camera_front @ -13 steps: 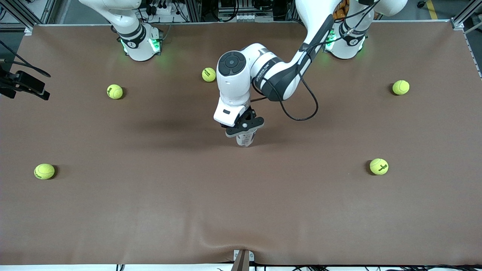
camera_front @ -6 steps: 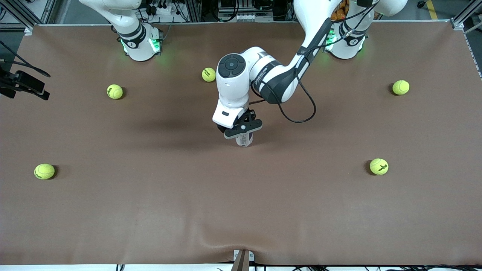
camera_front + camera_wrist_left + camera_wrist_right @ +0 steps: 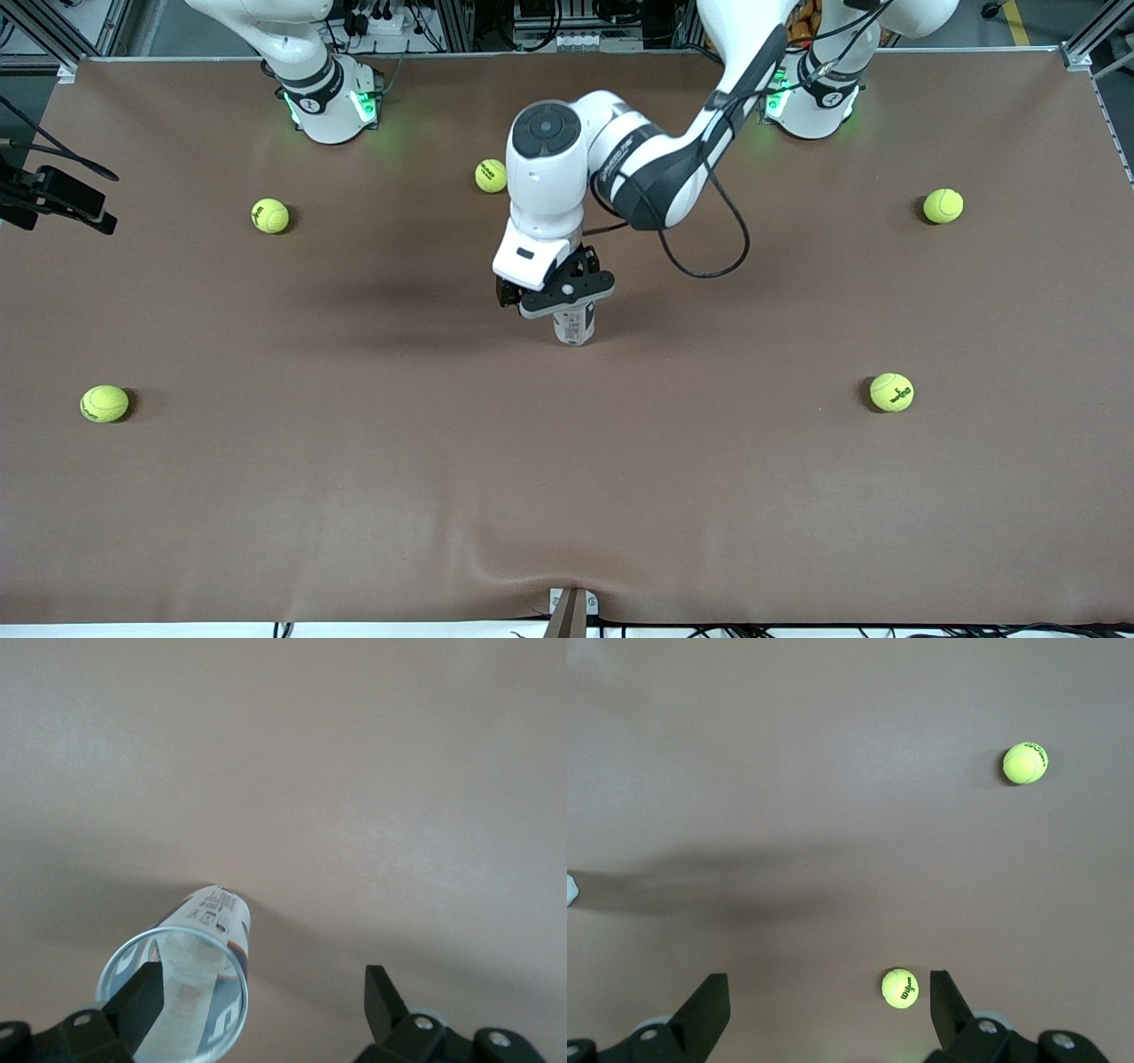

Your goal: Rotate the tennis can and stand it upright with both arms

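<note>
The tennis can (image 3: 575, 327) stands upright near the middle of the brown table (image 3: 567, 478). Only its lower white part shows under the left gripper (image 3: 558, 298). In the left wrist view the tennis can (image 3: 208, 939) is seen from above, its silvery rim open and blue marks on its wall. The left gripper (image 3: 261, 1003) is open; one finger (image 3: 142, 997) overlaps the rim, while the other stands well apart from the can. The right gripper (image 3: 828, 1005) is open and holds nothing, high above the table at the right arm's end.
Several yellow-green tennis balls lie scattered: one (image 3: 491, 175) close to the left arm's elbow, one (image 3: 270, 215) and one (image 3: 104, 403) toward the right arm's end, others (image 3: 943, 206) (image 3: 891, 392) toward the left arm's end. The right gripper (image 3: 58, 199) juts in at the table's edge.
The left gripper has opened and let go of the tennis can, then risen slightly. The can stays standing where it was. The right arm has not moved.
</note>
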